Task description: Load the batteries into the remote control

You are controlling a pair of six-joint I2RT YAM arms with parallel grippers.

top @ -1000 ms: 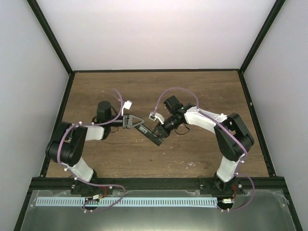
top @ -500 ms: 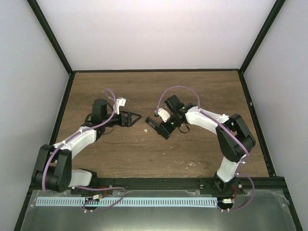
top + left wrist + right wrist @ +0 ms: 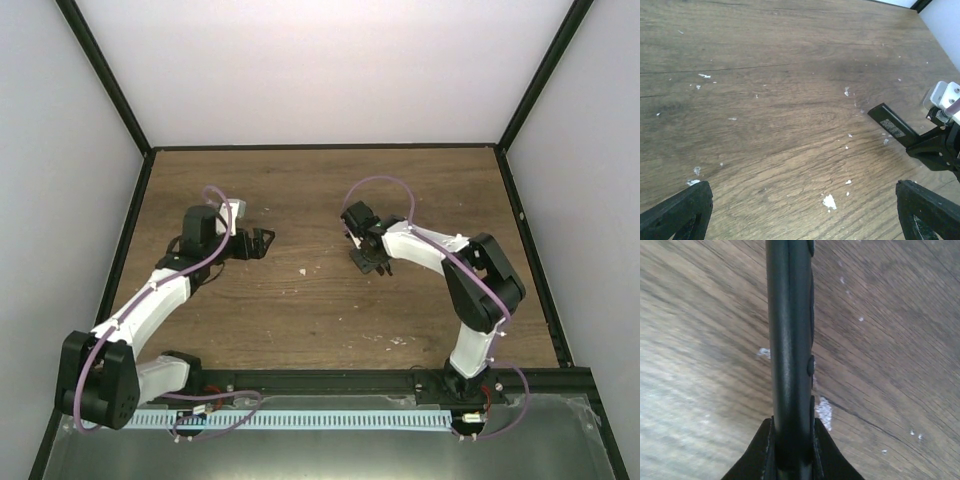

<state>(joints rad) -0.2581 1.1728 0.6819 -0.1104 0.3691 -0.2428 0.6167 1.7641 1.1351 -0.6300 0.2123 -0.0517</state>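
The wood-grain counter [image 3: 320, 190], speckled with white flecks [image 3: 829, 201], stood between white walls [image 3: 320, 70]. The left gripper [image 3: 262, 241] was spread wide; the right gripper [image 3: 792, 427] clamped the remote control [image 3: 790, 330].

markings: none legible.
the remote control [image 3: 892, 126] carries a small grey label patch on its face; the print on it is too small and blurred to read.

Seemingly off-frame: remote control [image 3: 790, 340] tip
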